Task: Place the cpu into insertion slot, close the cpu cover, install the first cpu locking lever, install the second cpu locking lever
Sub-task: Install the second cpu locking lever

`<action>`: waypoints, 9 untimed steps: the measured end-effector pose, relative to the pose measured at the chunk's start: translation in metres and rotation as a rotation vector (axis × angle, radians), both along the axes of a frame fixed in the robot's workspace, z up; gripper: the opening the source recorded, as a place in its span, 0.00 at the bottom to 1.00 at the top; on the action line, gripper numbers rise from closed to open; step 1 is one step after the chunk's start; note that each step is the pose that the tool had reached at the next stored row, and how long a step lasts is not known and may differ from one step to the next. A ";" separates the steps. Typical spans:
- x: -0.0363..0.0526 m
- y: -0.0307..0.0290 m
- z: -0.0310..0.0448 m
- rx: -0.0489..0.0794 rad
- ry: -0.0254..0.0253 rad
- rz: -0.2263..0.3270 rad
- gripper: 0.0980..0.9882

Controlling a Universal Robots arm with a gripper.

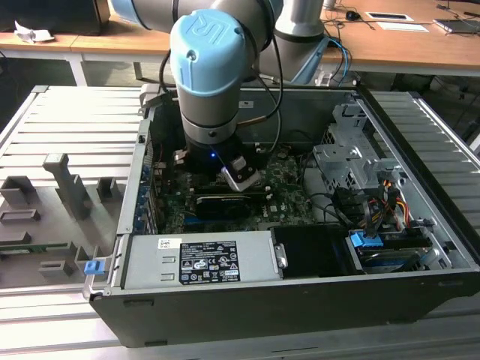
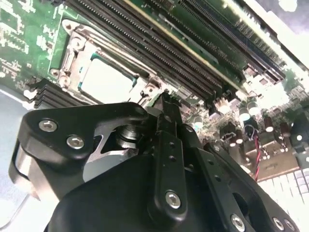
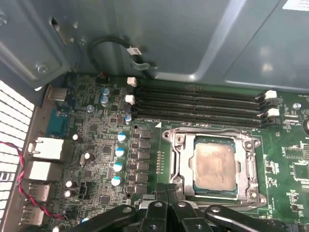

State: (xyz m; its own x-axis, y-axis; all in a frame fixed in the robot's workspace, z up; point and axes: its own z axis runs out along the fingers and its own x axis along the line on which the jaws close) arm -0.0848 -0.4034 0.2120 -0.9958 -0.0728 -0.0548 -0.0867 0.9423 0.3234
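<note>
Right at the near edge of the first wrist view, the fingers (image 3: pixel 166 191) were pressed together with nothing between them, their tips sitting just short of the insertion slot (image 3: pixel 216 166). The cpu (image 3: pixel 215 165) was already lying flat in that slot, dull silver top facing up, and the cpu cover (image 3: pixel 251 164) looked closed down around it, so the chip showed through its window. Beyond the socket, toward 12 o'clock, the long black memory slots (image 3: pixel 198 104) ran side by side, and past those was the grey case wall (image 3: pixel 193 38) with a looped black cable (image 3: pixel 113 48). In the exterior view the arm (image 1: pixel 214 82) reached down into the open computer case (image 1: pixel 300 225), which sat on a slatted grey table (image 1: pixel 67 127), with wooden desks further back.
</note>
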 end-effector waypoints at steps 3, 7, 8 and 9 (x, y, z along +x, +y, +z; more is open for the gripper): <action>0.0000 0.0005 0.0060 0.000 0.0000 0.000 0.01; -0.0002 0.0006 0.0114 0.001 0.0000 0.000 0.01; -0.0002 0.0007 0.0114 0.001 -0.0001 0.000 0.01; -0.0002 0.0006 0.0116 0.000 0.0001 0.000 0.01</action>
